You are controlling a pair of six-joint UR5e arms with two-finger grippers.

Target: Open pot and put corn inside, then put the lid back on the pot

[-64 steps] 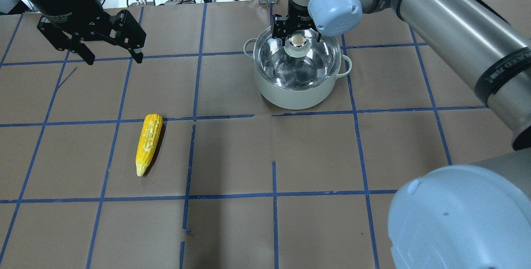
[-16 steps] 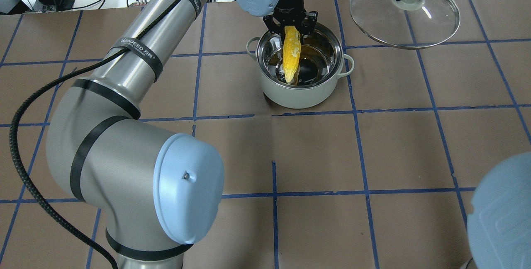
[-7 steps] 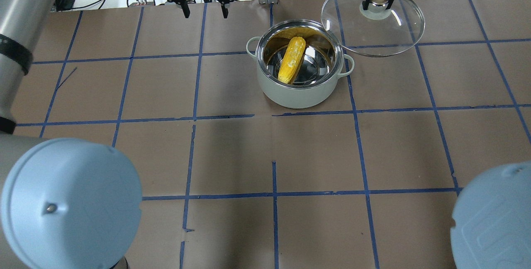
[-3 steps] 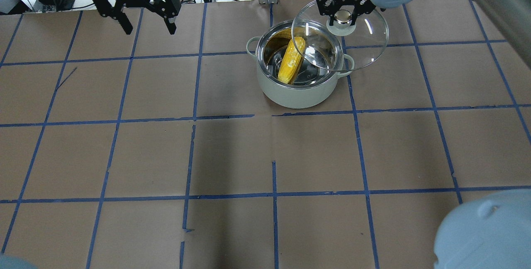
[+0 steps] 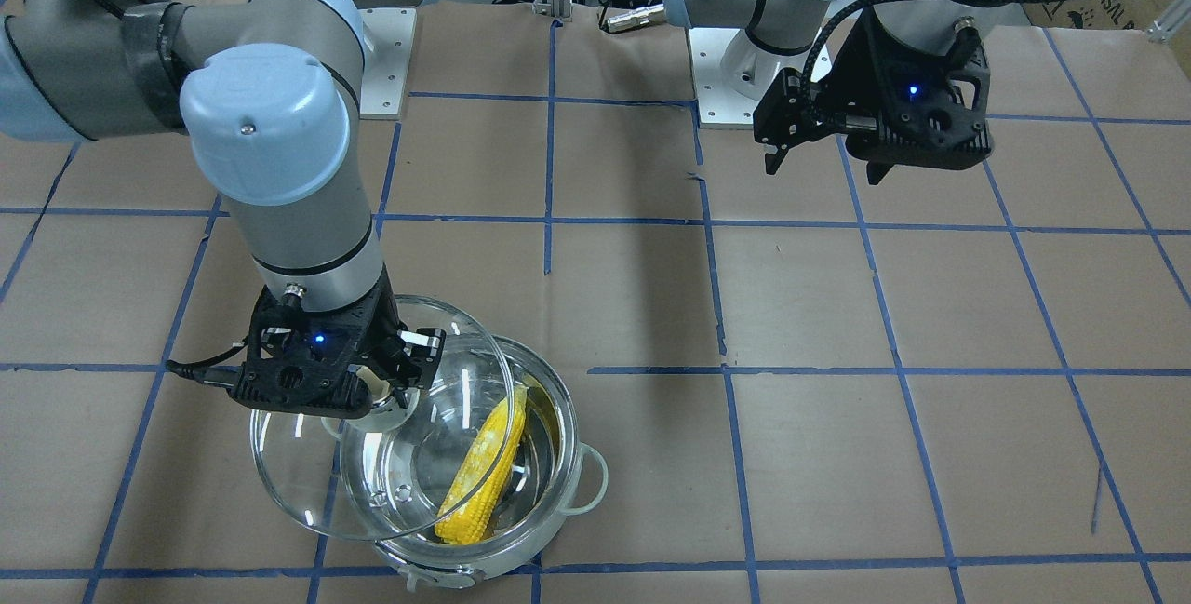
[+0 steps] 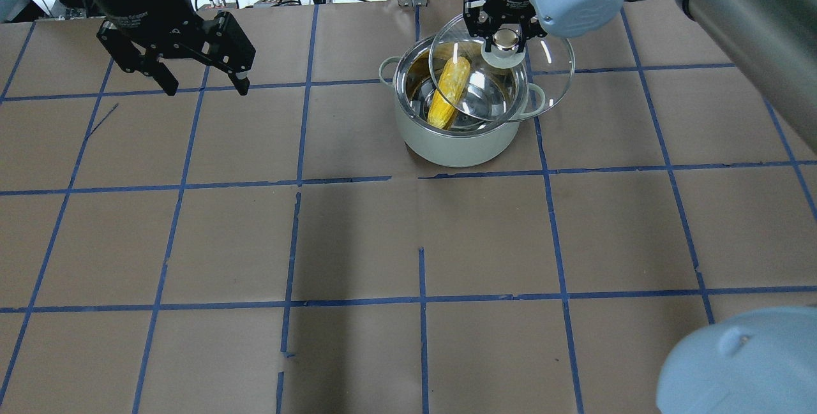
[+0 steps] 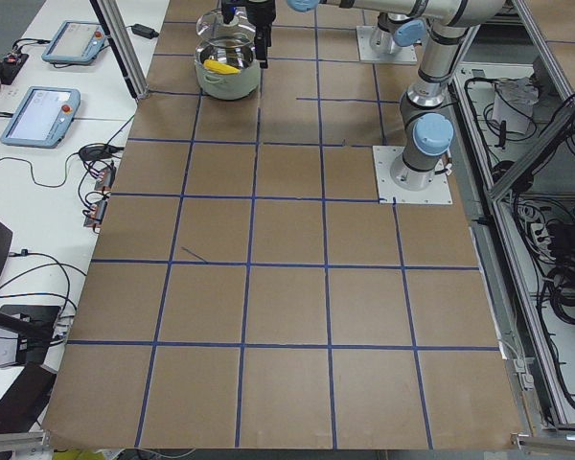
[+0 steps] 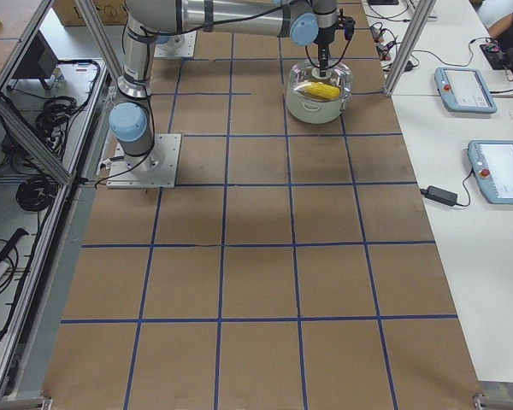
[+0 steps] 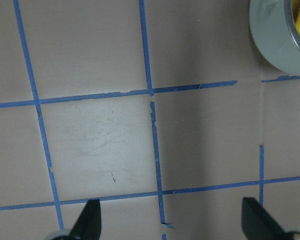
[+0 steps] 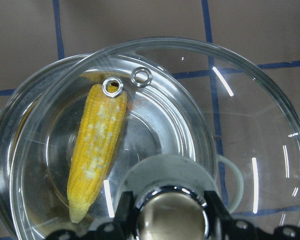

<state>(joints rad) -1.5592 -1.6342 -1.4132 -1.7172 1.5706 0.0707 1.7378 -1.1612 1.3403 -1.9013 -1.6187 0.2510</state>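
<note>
Right gripper [image 6: 504, 39] is clamped on the lid's silver knob [image 10: 172, 219], fingers on either side of it. Lid [image 6: 546, 82] is up in the air over the pot [image 6: 456, 145], not seated: it sits off-centre toward the robot's right and the far side of the table, covering most of the opening. A crescent of the opening on the robot's left is uncovered. Can't tell whether the glass edge touches the pot rim.

Corn [image 6: 449, 92] is inside the pot, lying slanted across the bottom. Its tapered tip points toward the robot and its thick end is up against the far wall. From the right wrist camera the lid's two vent holes [image 10: 113, 86] sit over the thick end of the cob.

Left gripper [image 6: 207, 90] is empty with its jaws spread wide, hanging above the table [image 6: 357, 235] on the robot's left, well apart from the pot. Its wrist camera shows both fingertips [image 9: 89, 220] far apart over the blue tape grid, with only a slice of the pot wall in the top corner.

Pot stands upright on the brown paper, toward the far edge of the table.
</note>
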